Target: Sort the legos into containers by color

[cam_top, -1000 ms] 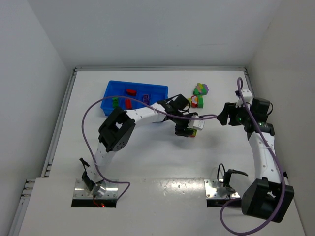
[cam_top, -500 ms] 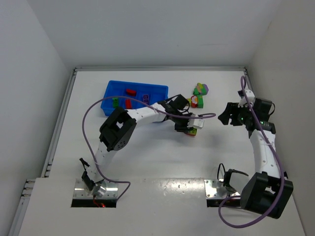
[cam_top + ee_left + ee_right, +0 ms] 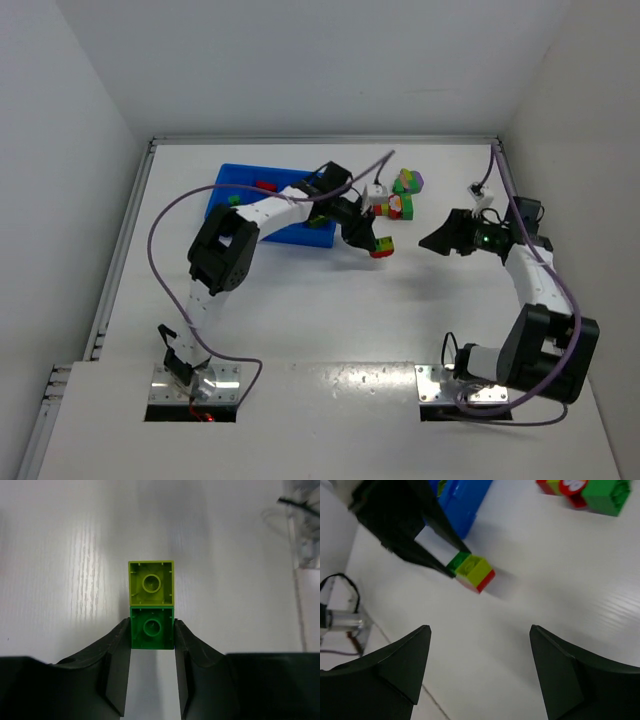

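- Table [image 3: 300,320]: white, and it carries everything you see.
- Blue tray [image 3: 224,178]: it sits behind the left gripper [image 3: 152,630], back along its wrist. The left arm [image 3: 270,212] lies across it, so the dividers and most of the contents are hidden from you. The right wrist view catches only a corner, cut off at the top edge.
- Right gripper [image 3: 479,635]: fingers spread wide with nothing between them. It faces the left gripper across bare table, well apart.
- Left gripper: clamped on a lego stack, one finger on each side.
- Held clump [image 3: 151,605]: the dark green brick sits between the pads and the yellow-green one juts past the fingertips. The right wrist view shows a red layer beneath. It hangs clear of the table.
- Loose clumps [image 3: 402,195]: two, near the left gripper on its far side. One is green and purple, the other red, yellow and green. The right wrist view cuts one off at the top.
- Red brick [image 3: 266,185] and green brick [image 3: 234,201]: both in the tray, too small to tell which compartment.
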{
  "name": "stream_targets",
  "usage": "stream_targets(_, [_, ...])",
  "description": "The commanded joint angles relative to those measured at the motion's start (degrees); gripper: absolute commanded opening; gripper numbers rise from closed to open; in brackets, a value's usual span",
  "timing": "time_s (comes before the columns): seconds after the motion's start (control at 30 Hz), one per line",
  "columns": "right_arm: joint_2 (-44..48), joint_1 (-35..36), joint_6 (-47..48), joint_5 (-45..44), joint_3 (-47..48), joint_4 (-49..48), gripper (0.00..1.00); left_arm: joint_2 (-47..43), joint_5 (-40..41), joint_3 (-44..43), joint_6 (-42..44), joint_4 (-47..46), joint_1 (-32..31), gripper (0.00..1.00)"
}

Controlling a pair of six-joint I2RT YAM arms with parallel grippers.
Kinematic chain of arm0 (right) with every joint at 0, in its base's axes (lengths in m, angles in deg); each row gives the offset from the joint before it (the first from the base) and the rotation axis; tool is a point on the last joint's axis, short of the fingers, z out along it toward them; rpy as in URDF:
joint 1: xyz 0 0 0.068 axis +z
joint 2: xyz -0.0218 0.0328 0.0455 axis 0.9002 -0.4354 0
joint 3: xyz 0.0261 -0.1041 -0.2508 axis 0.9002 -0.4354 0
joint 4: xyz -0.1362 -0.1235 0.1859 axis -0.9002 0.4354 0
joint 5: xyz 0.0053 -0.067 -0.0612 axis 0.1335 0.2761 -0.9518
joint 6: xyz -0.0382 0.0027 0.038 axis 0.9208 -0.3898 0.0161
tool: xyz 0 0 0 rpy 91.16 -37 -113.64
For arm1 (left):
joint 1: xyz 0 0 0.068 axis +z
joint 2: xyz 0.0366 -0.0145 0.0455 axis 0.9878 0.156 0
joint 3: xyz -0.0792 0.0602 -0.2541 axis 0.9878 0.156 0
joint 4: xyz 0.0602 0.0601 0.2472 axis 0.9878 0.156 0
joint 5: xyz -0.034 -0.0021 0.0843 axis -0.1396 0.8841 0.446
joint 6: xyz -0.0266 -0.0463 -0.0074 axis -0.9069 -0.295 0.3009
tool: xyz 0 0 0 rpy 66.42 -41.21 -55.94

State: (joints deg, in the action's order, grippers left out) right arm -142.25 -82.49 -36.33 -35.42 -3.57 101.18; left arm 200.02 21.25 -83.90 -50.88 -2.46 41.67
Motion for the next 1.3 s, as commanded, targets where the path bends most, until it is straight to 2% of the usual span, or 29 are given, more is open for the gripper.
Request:
stream_targets(0.0, [-4.09, -0.33, 2.14, 15.57, 1.89, -2.49, 0.81, -1.34, -15.23, -2.86, -16.48, -3.94, 2.62, 0.13])
stream_targets(0.1, [-5.41, 1.42, 5.2, 17.51, 4.16, -2.49, 0.81, -4.68, -13.48, 0.47, -15.53, -4.99, 2.01, 0.13])
stream_targets(0.37, [-11.47, 5.11, 10.66, 19.53, 10.33, 2.43, 0.77, -5.83, -14.0, 0.57, -14.91, -4.99, 1.47, 0.13])
stream_targets(0.7, [-14.82, 7.85, 24.1, 16.64, 12.44, 15.44, 0.7, -6.35, -15.85, -2.59, -14.91, -4.99, 1.47, 0.13])
stream_targets(1.27, [-16.58, 10.04, 22.7, 16.63, 12.35, 13.69, 0.66, -7.41, -17.61, -3.21, -14.29, -4.99, 0.95, 0.13])
